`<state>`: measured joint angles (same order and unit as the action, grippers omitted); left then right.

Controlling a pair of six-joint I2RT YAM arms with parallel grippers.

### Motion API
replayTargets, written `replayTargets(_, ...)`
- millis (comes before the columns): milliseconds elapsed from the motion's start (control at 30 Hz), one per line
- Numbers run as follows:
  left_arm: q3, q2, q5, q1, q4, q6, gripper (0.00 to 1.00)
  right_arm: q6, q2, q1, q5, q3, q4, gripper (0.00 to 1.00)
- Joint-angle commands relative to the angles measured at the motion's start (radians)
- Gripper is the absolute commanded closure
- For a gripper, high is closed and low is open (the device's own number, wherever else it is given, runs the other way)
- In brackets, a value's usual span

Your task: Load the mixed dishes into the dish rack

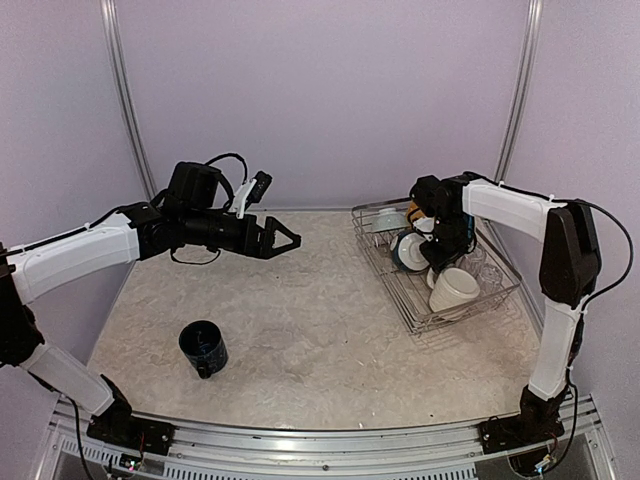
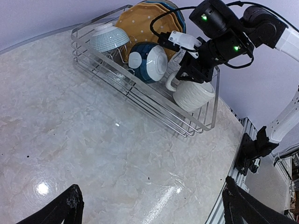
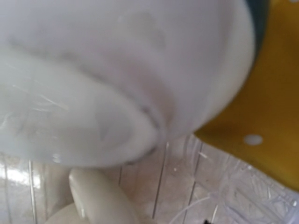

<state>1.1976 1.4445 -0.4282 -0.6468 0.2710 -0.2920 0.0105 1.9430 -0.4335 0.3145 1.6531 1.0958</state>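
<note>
The dish rack stands at the right of the table. In it are a yellow scalloped plate with white dots, a grey-teal cup on its side and a cream mug. A dark blue mug stands upright on the table at front left. My left gripper hovers open over mid-table and holds nothing. My right gripper is down in the rack between cup and cream mug. Its fingers are hidden. A clear glass lies under it.
A pale striped bowl lies at the rack's far end. A blue plate's edge shows behind the yellow one. Flat walls close in the table behind and to the right. A metal rail runs along the near edge.
</note>
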Motion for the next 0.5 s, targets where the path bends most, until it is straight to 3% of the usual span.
replayTargets(0,-0.003,0.005,0.011,0.007,0.01,-0.01,0.01,0.008,-0.039,0.012,-0.028,-0.017,0.025,0.52)
replayTargets(233,0.011,0.007,0.046,0.015,0.039,-0.007,0.01,0.0,-0.09,0.012,-0.099,-0.045,-0.03,0.41)
replayTargets(467,0.02,-0.012,0.12,0.038,0.095,-0.022,0.01,-0.039,-0.121,0.012,-0.164,-0.073,-0.075,0.22)
